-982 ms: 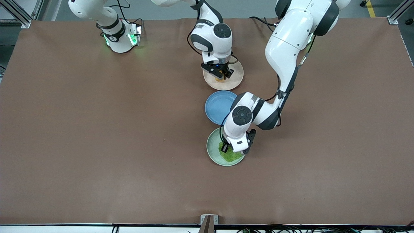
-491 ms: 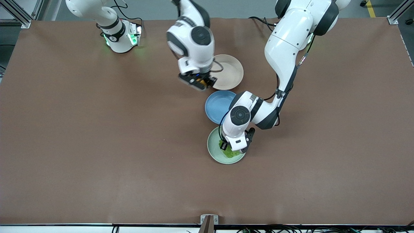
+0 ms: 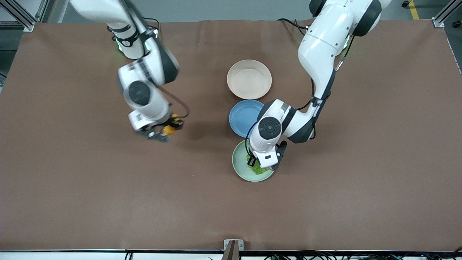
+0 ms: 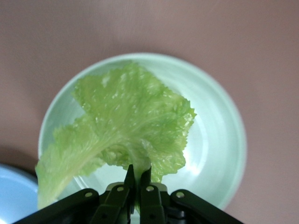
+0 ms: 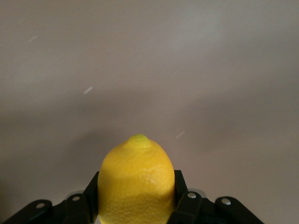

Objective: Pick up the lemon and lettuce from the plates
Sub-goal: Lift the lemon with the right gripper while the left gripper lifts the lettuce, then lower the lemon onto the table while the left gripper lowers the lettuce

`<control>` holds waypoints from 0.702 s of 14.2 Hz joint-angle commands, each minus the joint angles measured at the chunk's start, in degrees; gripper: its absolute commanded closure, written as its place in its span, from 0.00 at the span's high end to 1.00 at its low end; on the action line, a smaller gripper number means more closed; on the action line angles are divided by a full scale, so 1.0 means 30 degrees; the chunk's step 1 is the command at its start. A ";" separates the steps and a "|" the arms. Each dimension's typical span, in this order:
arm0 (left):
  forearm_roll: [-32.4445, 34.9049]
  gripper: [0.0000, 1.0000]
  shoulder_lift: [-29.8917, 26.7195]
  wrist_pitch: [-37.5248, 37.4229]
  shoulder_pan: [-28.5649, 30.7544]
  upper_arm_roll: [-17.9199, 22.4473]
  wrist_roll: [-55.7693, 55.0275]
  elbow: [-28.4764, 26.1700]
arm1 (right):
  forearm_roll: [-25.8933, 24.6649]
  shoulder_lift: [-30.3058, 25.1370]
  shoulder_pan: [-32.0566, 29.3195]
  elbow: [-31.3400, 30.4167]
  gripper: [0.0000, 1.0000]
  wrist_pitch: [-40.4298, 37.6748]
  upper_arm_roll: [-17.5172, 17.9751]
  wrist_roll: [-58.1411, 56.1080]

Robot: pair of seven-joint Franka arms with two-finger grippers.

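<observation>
Yellow and bumpy, the lemon point(image 5: 136, 182) sits tight between the fingers point(image 5: 180, 196) of the right gripper point(image 3: 164, 131). Its pointed tip sticks out past them. This gripper hangs in the air over bare brown table point(image 3: 90, 187), toward the right arm's end and well apart from the plates. In the front view the lemon point(image 3: 168, 129) shows as a small orange-yellow spot at the gripper's tip.

The left gripper point(image 3: 260, 164) is over the green plate point(image 3: 240, 169). Its two fingers point(image 4: 126, 179) are pinched together on a fold at the side of the lettuce point(image 4: 131, 126) leaf. The leaf spreads out wide above the green plate point(image 4: 219, 140) in the left wrist view. I cannot tell if the leaf touches the plate or hangs just above it. In the front view only a bit of the lettuce point(image 3: 257, 169) peeks out from under the arm.

Three plates lie in a row in the middle of the table. The beige plate point(image 3: 249, 79) is farthest from the front camera and has nothing in it. The blue plate point(image 3: 242, 117) is next, just beside it. The green plate is nearest to the camera.
</observation>
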 commanded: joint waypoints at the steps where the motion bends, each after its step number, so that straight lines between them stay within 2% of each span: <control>1: -0.0624 0.03 -0.2636 -0.1492 0.1416 -0.0178 0.0255 -0.0696 | -0.0029 -0.0567 -0.2669 -0.0771 0.01 0.0361 0.0515 -0.3951; 3: -0.0947 0.03 -0.4129 -0.2923 0.2411 -0.0178 0.1302 -0.0813 | 0.0058 -0.0246 -0.4165 -0.0771 0.02 0.0420 0.0544 -0.6561; 5: -0.1094 0.03 -0.5274 -0.5875 0.3349 -0.0178 0.4369 -0.0843 | 0.0117 0.0134 -0.5426 -0.0801 0.02 0.0683 0.0573 -0.8992; 7: -0.1300 0.03 -0.6242 -0.8488 0.4579 -0.0178 0.8585 -0.1104 | 0.1574 0.0778 -0.6366 -0.0946 0.02 0.1034 0.0544 -1.1630; 10: -0.1242 0.03 -0.8642 -0.8588 0.5987 -0.0120 1.5030 -0.4610 | 0.1992 0.1308 -0.6868 -0.2172 0.02 0.3136 0.0515 -1.3106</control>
